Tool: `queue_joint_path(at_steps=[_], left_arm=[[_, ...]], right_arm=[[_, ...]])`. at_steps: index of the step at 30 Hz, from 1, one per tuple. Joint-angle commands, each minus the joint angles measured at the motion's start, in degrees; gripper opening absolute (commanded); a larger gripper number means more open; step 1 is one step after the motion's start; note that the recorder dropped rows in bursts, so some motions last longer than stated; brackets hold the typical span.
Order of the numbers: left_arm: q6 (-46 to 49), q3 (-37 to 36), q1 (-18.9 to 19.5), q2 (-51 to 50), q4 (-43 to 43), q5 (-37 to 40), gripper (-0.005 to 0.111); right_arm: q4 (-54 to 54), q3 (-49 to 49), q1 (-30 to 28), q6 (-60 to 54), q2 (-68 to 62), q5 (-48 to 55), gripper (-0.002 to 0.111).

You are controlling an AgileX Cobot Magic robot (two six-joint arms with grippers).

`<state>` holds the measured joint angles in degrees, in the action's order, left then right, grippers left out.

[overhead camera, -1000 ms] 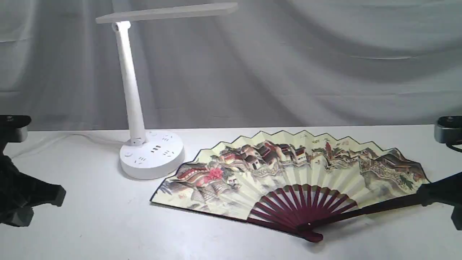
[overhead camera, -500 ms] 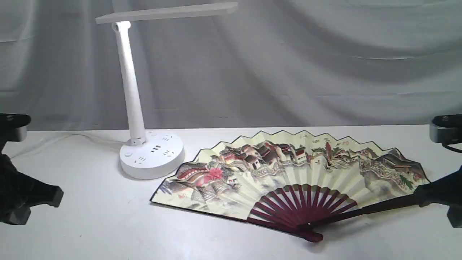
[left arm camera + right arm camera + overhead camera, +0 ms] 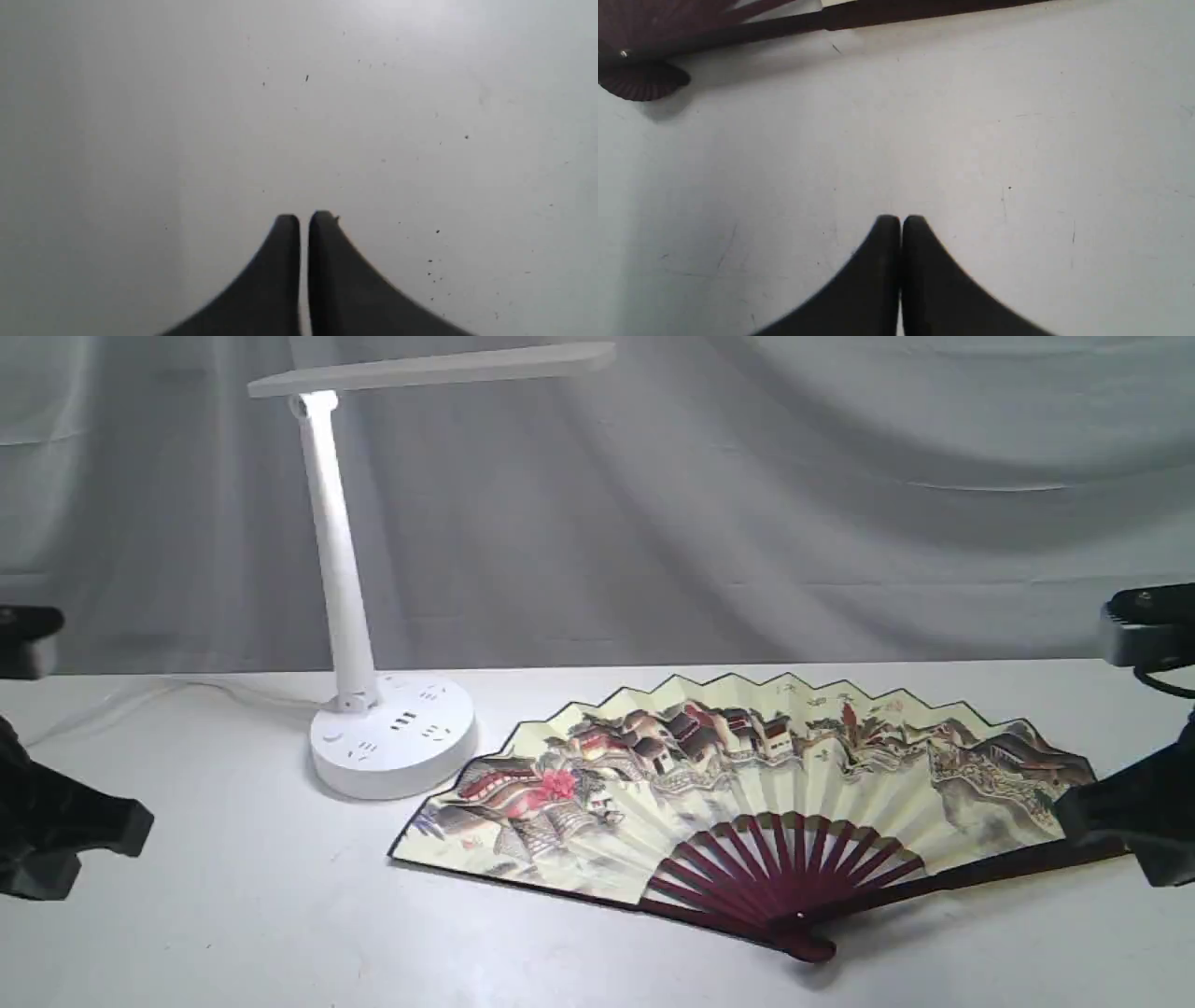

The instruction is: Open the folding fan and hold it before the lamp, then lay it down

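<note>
Comparing the exterior view with the moment before, both arms are found raised and shifted slightly to the left. The right gripper [image 3: 1074, 817] is lifted a little, though its tip is seen in line with the outer end of the fan's guard rib [image 3: 980, 873]. The left gripper [image 3: 140, 831] is pulled further toward the left edge. The folding fan [image 3: 747, 775] is left fully spread and flat on the table [image 3: 233, 915], unmoved. Its left tip is near the round base of the lamp [image 3: 341, 579] but apart from it. The pleated cream leaf is painted with buildings and a red flower and edged in black. It is carried on dark maroon ribs gathered at a pivot toward the front. The laying-down is judged done, with only withdrawal remaining.

In the left wrist view, the left gripper [image 3: 303, 219] is shown with its jaws pressed together on nothing, over bare speckled table. No fan is seen there.

In the right wrist view, the right gripper [image 3: 901, 221] is likewise closed and empty. It is held clear of the fan, whose pivot head [image 3: 640, 79] and guard rib [image 3: 924, 11] are seen well apart from the fingertips.
</note>
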<state>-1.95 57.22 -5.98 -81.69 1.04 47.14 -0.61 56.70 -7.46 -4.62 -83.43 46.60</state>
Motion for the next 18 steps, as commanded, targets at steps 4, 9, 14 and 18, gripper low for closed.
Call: queue_joint_path(at_steps=[4, 9, 14, 18], left_arm=[[0.56, 0.41, 0.09, 7.54, -0.67, -0.40, 0.000], [0.56, 0.41, 0.09, 12.86, -0.67, -0.89, 0.000], [0.56, 0.41, 0.09, 19.66, -0.67, -1.41, 0.000], [0.56, 0.41, 0.09, 25.97, -0.51, -1.95, 0.000]], right_arm=[[-0.03, -0.33, 0.07, 0.17, 3.50, -0.25, 0.000], [-0.03, -0.33, 0.07, 0.17, 10.35, -0.10, 0.000], [-0.03, -0.33, 0.07, 0.17, 19.25, -0.72, 0.000], [-0.03, -0.33, 0.07, 0.17, 27.53, -0.93, 0.000]])
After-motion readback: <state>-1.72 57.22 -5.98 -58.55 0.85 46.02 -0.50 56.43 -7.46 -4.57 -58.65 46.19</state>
